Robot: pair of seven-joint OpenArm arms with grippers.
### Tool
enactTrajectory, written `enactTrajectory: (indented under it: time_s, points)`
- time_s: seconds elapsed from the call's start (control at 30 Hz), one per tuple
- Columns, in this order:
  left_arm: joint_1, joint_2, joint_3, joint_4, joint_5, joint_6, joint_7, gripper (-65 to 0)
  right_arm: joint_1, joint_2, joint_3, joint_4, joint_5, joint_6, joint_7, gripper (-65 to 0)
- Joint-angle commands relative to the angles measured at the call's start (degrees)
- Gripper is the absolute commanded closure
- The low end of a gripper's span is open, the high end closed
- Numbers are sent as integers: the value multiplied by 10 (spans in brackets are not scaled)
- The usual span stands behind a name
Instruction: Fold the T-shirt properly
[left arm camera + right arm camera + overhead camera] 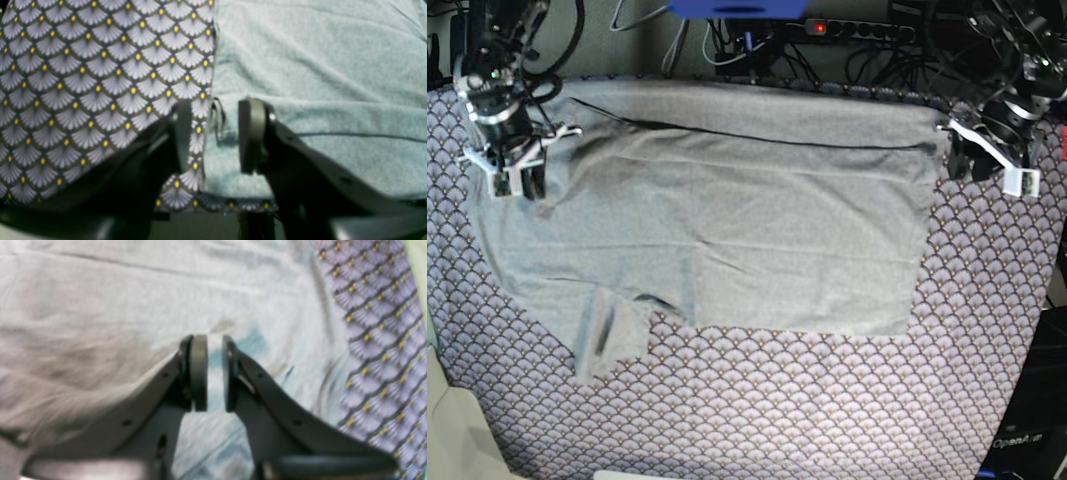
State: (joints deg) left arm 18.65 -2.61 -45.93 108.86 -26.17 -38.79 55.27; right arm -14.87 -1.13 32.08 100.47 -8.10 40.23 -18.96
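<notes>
Under both end effectors we see the T-shirt [727, 210] on the patterned counter cloth [827, 400]; cables [857, 50] behind. Right end effector [211, 373] hovers over shirt fabric; left end effector [213, 136] stands apart at its edge.

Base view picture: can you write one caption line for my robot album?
Two robot arms lean over a grey T-shirt spread on a purple patterned table cloth.

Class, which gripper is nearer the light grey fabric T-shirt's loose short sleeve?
Right. The right gripper hovers over the T-shirt on the same side as the sleeve; the left gripper is at the opposite edge.
</notes>
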Motion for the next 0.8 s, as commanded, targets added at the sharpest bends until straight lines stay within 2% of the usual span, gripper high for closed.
enactTrajectory:
  time_s: [0.0, 0.17, 0.27, 0.53, 0.77]
  points:
    - [0, -6, -1, 11, -10, 0, -12, -235, 13, 4, 1, 10, 3, -2, 9, -56]
    - [0, -6, -2, 11, -10, 0, -12, -235, 45, 6, 6, 13, 0, -2, -40, -58]
    - [1, -6, -2, 11, -10, 0, -12, -235, 43, 19, 24, 12, 0, -2, -75, -68]
    - [-5, -6, -1, 11, -10, 0, -12, -235, 21, 10, 64, 6, 1, -2, -87, -261]
    - [-15, -6, -1, 11, -10, 0, -12, -235, 12, 7, 64, -46, 2, -2, -87, -281]
